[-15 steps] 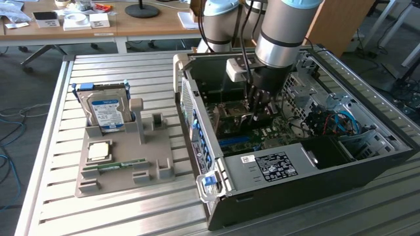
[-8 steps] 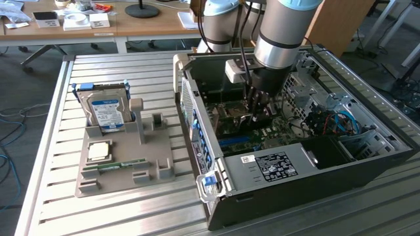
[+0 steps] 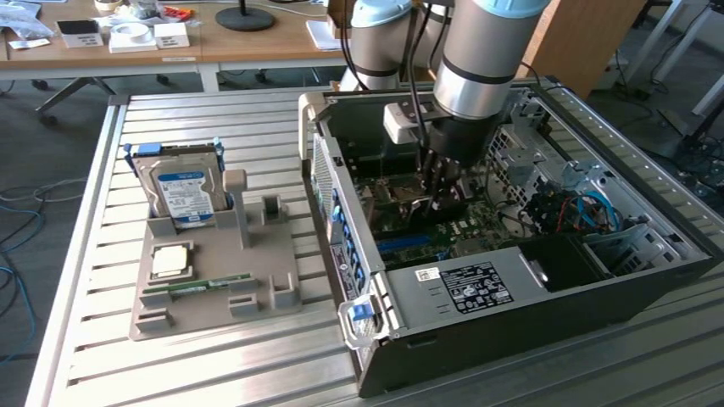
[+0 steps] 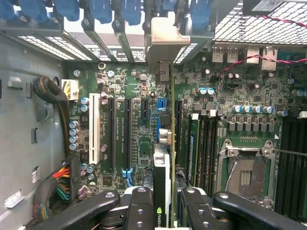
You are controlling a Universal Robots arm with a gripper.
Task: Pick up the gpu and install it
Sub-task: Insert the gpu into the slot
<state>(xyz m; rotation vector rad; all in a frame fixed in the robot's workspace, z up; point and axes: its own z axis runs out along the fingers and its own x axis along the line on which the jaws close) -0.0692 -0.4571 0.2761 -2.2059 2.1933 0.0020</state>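
Gripper astride edge-on gpu, bracket farthest.

in the wrist view my black two-fingered gripper and the gpu, a thin dark card with a silver metal bracket, run off the picture's edge; the card stands edge-on, both faces hidden. in the exterior view my grey arm is cut off at twelve o'clock, my fingertips lost in the black computer case's shadow. the white label at six o'clock from them: print unreadable.
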